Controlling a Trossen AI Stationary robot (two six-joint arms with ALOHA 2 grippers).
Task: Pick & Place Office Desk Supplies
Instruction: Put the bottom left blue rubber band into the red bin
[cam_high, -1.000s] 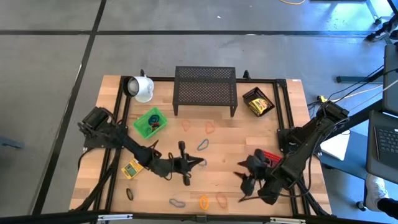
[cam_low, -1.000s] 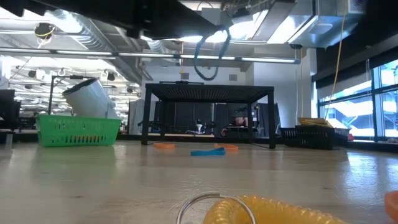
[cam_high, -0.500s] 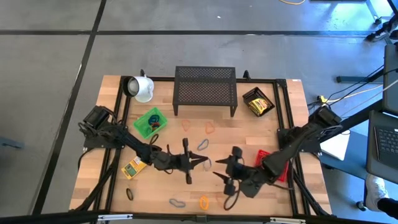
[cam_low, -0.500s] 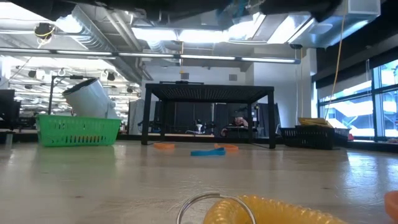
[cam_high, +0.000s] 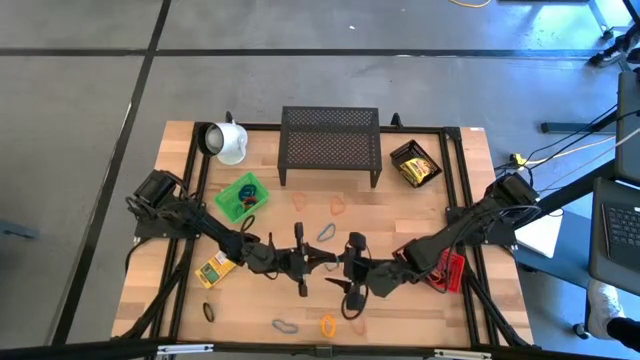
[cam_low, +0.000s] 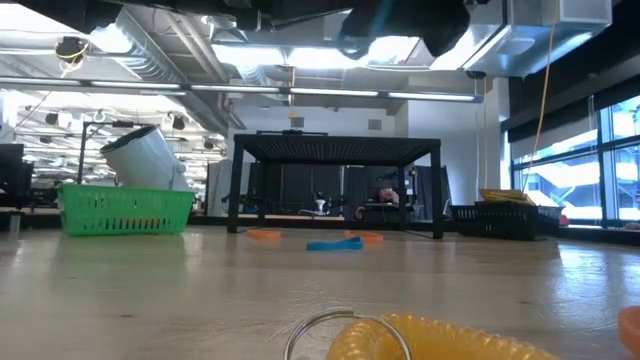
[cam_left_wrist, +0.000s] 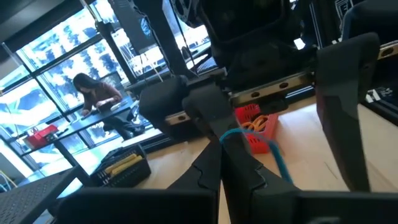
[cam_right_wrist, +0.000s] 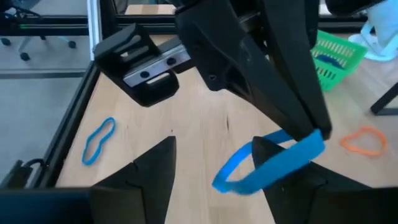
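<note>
Your left gripper (cam_high: 330, 262) pinches a blue loop (cam_right_wrist: 273, 163); your right gripper (cam_high: 345, 284) faces it, fingers spread wide.

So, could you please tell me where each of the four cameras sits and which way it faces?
High view: above the table, looking straight down; both arms show, left claw and right claw meeting mid-table.
Low view: at table-top height, looking level toward the black mesh shelf; dark arm parts cross the top.
Left wrist view: on the left arm, facing the right arm; its shut fingers pinch a blue loop.
Right wrist view: on the right arm, facing the left claw; its open fingers flank the loop.
Shared: both wrist views show the blue loop.
</note>
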